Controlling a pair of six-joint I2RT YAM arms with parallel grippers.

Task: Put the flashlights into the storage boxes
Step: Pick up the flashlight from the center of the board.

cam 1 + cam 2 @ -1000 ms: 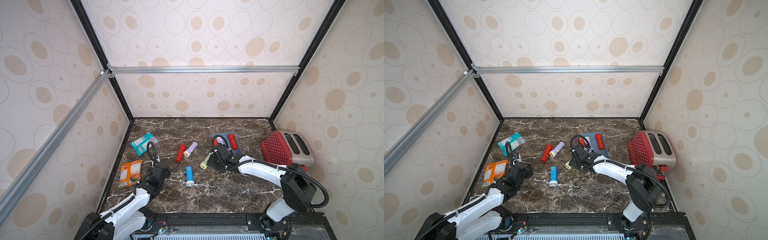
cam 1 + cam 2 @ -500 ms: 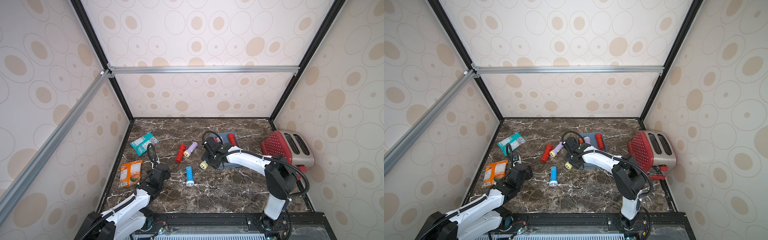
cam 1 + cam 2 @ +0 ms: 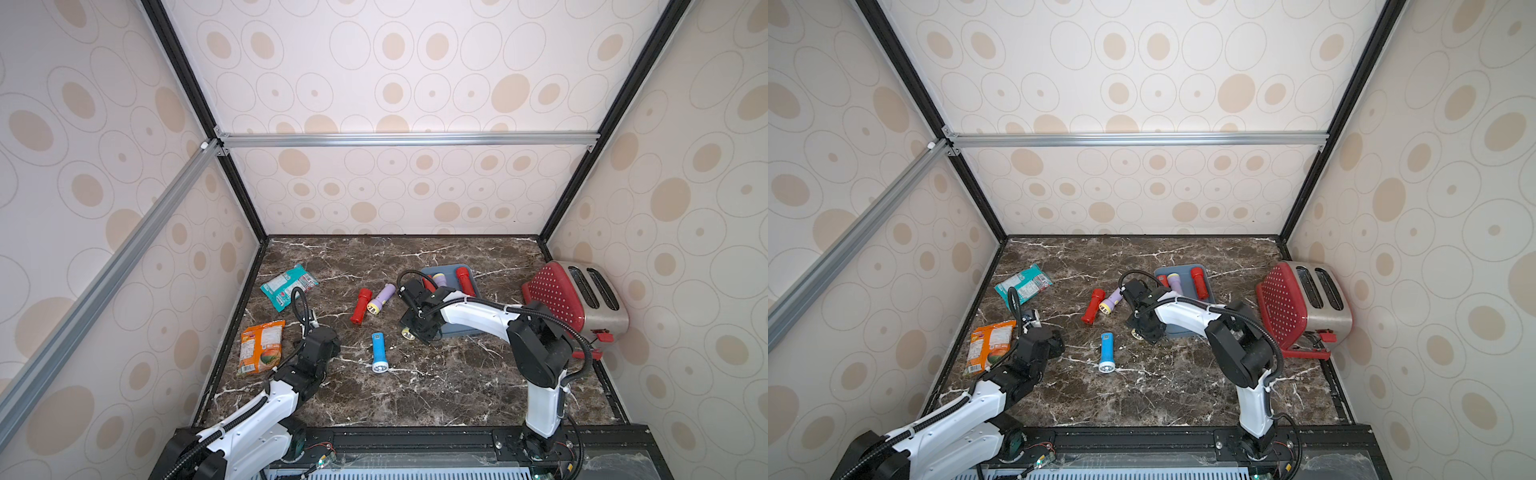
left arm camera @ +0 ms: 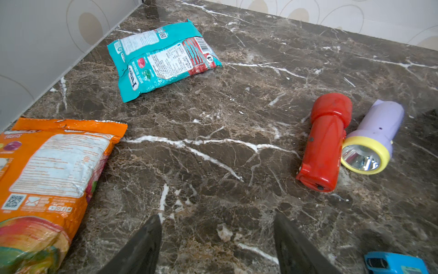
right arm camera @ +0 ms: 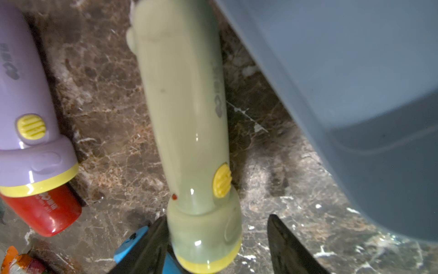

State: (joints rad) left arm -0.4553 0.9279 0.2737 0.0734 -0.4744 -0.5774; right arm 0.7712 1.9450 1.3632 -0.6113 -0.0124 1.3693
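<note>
I note a veined brown marble tabletop (image 3: 436, 386) and spotted walls (image 3: 395, 195). My left gripper (image 4: 216, 215) gapes empty, well apart from the tray (image 3: 444, 269); my right gripper (image 5: 217, 217) straddles, unclamped, the pale green flashlight (image 5: 184, 106) beside it.

The red flashlights (image 3: 359, 305) (image 3: 463, 280) (image 3: 426, 283) were three; one of them was half hidden, but its colour could still be seen. The lilac flashlights (image 3: 381, 298) (image 3: 439, 280) were two, each with a yellow ring. There was one blue flashlight (image 3: 379, 351) and one pale green flashlight (image 5: 187, 118). Together that made seven flashlights. There was only one tray (image 3: 446, 267). The packets were two: one teal (image 3: 289, 286) and one orange (image 3: 261, 347). There was one toaster (image 3: 575, 297), red with white dots. The arms were two, one left (image 3: 249, 419) and one right (image 3: 478, 311).
</note>
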